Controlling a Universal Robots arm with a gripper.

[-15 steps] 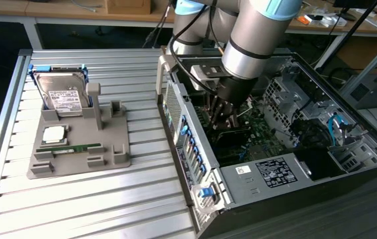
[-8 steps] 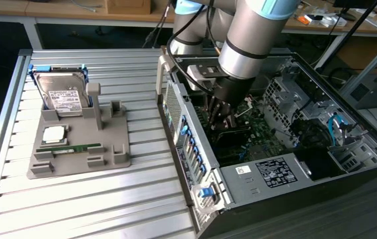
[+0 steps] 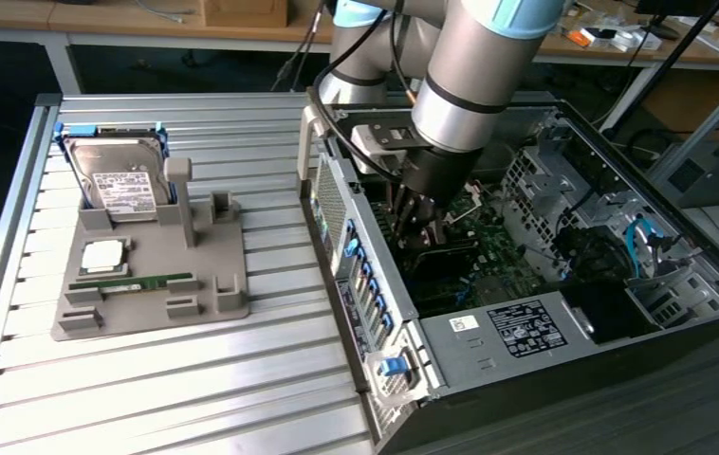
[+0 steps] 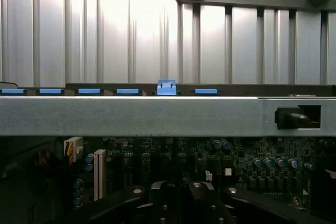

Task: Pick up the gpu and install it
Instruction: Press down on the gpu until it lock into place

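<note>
1. The gripper [image 3: 420, 220] was down inside the open case [image 3: 487, 327], just above the motherboard [image 3: 492, 248], with the arm [image 3: 473, 85] rising steeply behind it.
2. Its fingers were closed; in the wrist view their dark tips [image 4: 181, 195] sat together over the board, with no visible gap.
3. The gpu could not be made out with certainty. A dark, flat shape lay directly beneath the gripper in the exterior view, but whether that was the card or part of the board could not be told.
4. Whether the closed fingers gripped the card, pressed on it, or held nothing was likewise unclear.
5. Well away from the gripper, outside the case, the grey tray [image 3: 144, 284] carried a hard drive [image 3: 119, 180] standing upright, a cpu [image 3: 102, 254] and a RAM stick [image 3: 132, 282]. No card showed on it, and its remaining slots were bare.
6. Judged from this, the pick-up seemed done and the work was at the installing stage, with the gripper at the slot area near the case's rear wall [image 4: 131, 115]. Whether the card was fully seated remained open.
</note>
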